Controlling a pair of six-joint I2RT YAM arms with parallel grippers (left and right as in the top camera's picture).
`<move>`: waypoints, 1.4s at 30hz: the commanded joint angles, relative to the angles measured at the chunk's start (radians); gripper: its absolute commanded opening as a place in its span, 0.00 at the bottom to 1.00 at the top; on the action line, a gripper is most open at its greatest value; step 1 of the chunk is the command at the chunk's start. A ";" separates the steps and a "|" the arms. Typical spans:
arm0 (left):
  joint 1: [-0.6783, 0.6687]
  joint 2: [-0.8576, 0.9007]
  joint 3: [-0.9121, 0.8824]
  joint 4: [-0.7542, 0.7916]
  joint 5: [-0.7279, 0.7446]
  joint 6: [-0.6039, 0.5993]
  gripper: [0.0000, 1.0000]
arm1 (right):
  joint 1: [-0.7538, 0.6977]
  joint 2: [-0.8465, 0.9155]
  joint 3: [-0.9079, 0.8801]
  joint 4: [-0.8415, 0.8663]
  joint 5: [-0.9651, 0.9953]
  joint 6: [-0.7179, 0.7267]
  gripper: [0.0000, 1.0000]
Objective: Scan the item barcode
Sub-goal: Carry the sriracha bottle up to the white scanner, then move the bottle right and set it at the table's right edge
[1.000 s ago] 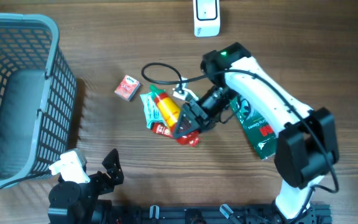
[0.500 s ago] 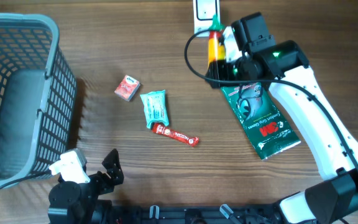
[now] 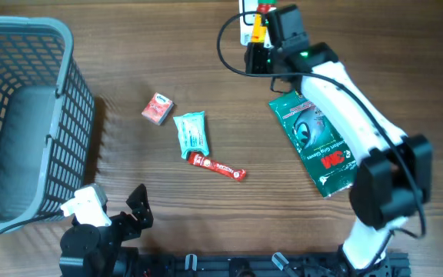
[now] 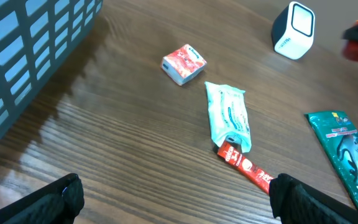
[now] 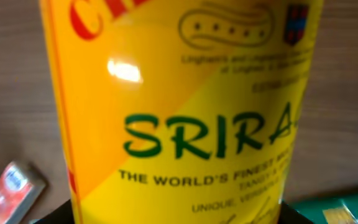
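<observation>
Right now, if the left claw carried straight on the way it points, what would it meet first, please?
Most likely the small red-and-white box, lying dead ahead of the open left claw. The claw tilts down, though, so it might touch bare table first.

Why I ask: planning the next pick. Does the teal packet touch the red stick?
Touching. Left wrist view: the teal packet overlaps one end of the red stick.

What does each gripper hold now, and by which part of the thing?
The right gripper holds the yellow Sriracha bottle by its body. The left gripper is open and holds nothing.
</observation>
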 commanded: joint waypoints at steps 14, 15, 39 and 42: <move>0.006 0.001 -0.001 0.001 0.004 0.020 1.00 | -0.073 0.446 0.501 0.048 -0.066 0.074 0.49; 0.006 0.001 -0.001 0.001 0.004 0.020 1.00 | -0.072 0.446 0.502 0.044 -0.071 0.074 0.50; 0.006 0.001 -0.001 0.001 0.004 0.020 1.00 | -0.916 0.481 0.623 -0.552 0.122 0.048 0.52; 0.006 0.001 -0.001 0.001 0.004 0.020 1.00 | -0.959 0.494 0.602 -0.547 0.122 0.048 0.54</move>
